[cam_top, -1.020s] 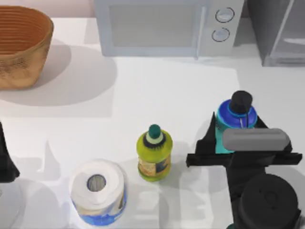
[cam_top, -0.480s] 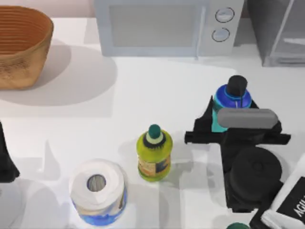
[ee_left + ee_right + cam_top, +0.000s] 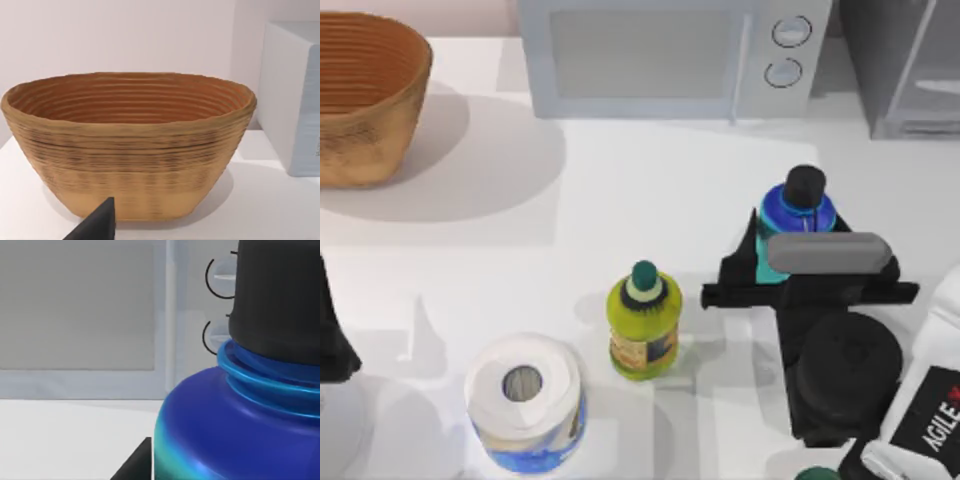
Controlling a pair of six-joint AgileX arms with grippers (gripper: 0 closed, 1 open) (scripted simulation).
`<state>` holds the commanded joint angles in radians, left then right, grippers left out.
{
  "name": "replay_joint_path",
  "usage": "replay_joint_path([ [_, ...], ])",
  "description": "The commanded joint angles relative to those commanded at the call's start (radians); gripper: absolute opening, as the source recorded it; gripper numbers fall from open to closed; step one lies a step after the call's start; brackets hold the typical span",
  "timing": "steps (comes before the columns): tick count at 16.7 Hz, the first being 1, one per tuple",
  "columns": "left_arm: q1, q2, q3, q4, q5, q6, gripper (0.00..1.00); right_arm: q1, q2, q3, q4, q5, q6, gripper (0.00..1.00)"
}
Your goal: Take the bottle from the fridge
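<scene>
Fingers of the right gripper [image 3: 782,262] clamp the bottle [image 3: 794,212]; wrist view adds microwave [image 3: 100,315].

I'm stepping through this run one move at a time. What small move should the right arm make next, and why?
Probably lower the bottle to the table and open the fingers. The right gripper holds it upright at the table's right, in front of the microwave and already outside the fridge.
</scene>
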<state>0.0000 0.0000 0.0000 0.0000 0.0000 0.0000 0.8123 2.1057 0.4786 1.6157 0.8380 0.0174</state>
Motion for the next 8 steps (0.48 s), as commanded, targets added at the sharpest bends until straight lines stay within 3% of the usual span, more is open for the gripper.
replay_joint_path([
  [8,0.000,0.000,0.000,0.000,0.000,0.000,1.00,0.000,0.000,0.000,0.000,0.000,0.000,0.68],
])
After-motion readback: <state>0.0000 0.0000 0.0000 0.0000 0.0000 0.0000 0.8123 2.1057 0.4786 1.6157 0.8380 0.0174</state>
